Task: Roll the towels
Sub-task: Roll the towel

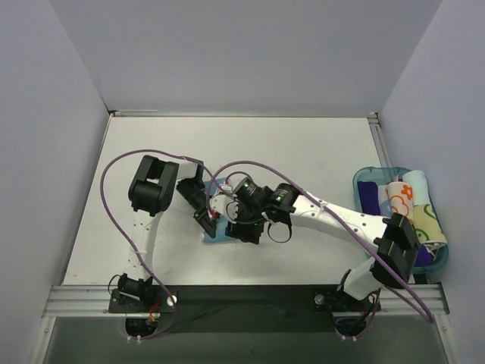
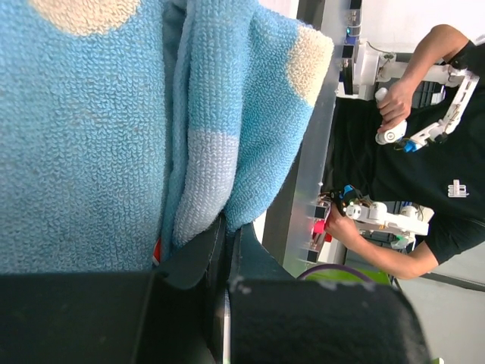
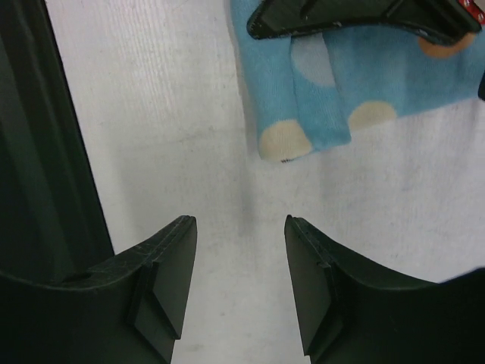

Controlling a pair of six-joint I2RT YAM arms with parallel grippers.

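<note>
The light blue towel [image 1: 218, 236] with pale and orange dots lies partly folded on the table mid-front. It fills the left part of the left wrist view [image 2: 91, 136]. My left gripper [image 2: 227, 229] is shut on a folded edge of it, and in the top view this gripper [image 1: 206, 218] sits at the towel's left side. My right gripper [image 3: 239, 227] stands open over bare table just short of the towel's corner [image 3: 303, 129], with nothing between its fingers. From above, the right gripper [image 1: 242, 230] is at the towel's right edge. A rolled white towel with orange prints [image 1: 402, 199] lies in the tray on the right.
A blue tray [image 1: 362, 176] at the right table edge holds rolled cloths, one of them purple [image 1: 370, 196]. White walls enclose the table on the left, back and right. Both arms and their purple cables cross the table's middle.
</note>
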